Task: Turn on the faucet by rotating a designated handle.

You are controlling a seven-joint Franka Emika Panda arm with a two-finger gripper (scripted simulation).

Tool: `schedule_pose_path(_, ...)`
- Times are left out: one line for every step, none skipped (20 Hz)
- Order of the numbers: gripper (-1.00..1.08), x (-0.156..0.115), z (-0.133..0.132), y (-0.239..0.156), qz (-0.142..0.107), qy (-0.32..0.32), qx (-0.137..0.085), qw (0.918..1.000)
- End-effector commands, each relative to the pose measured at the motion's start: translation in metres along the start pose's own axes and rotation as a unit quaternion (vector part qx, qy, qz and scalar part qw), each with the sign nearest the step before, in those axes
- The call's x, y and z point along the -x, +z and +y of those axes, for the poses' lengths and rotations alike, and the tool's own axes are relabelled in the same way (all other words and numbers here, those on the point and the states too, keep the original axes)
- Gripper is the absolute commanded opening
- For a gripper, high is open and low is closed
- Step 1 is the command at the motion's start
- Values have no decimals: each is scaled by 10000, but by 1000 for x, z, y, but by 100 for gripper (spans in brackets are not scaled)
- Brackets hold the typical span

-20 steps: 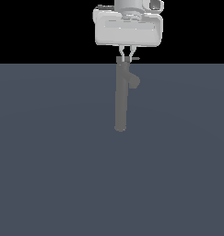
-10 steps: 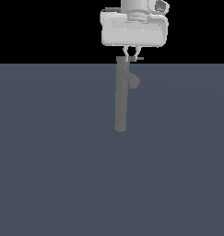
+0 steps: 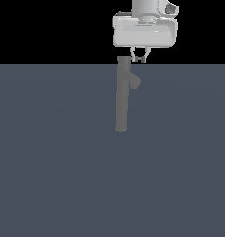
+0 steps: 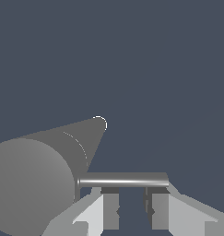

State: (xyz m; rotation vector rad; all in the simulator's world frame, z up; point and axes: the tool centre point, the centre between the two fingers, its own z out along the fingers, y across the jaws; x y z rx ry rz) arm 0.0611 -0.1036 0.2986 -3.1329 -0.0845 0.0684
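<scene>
Grey all over: the faucet [image 3: 121, 97] is a tall thin post standing on the dark worktop [image 3: 49, 176], w/ a short round stub on its side near the top. The handle [image 4: 124, 180] is a thin round bar sticking out sideways from the post's top cap. The white claw [image 3: 138, 59] hangs right over that bar, off to the exterior view's right of the post. Its two fingers [image 4: 110, 205] are apart, not squeezing anything; in the wrist view the bar runs across just past the tips, w/ a gap between them.

What could go wrong, I think: the bar is thin, so the claw could slip off it. It could also bump the post & miss.

No words, labels or brand marks anywhere.
</scene>
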Motion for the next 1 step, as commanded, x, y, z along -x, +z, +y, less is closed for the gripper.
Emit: schedule_pose_path(-100, -22, -3, -3, 213, -22, 38, 9998)
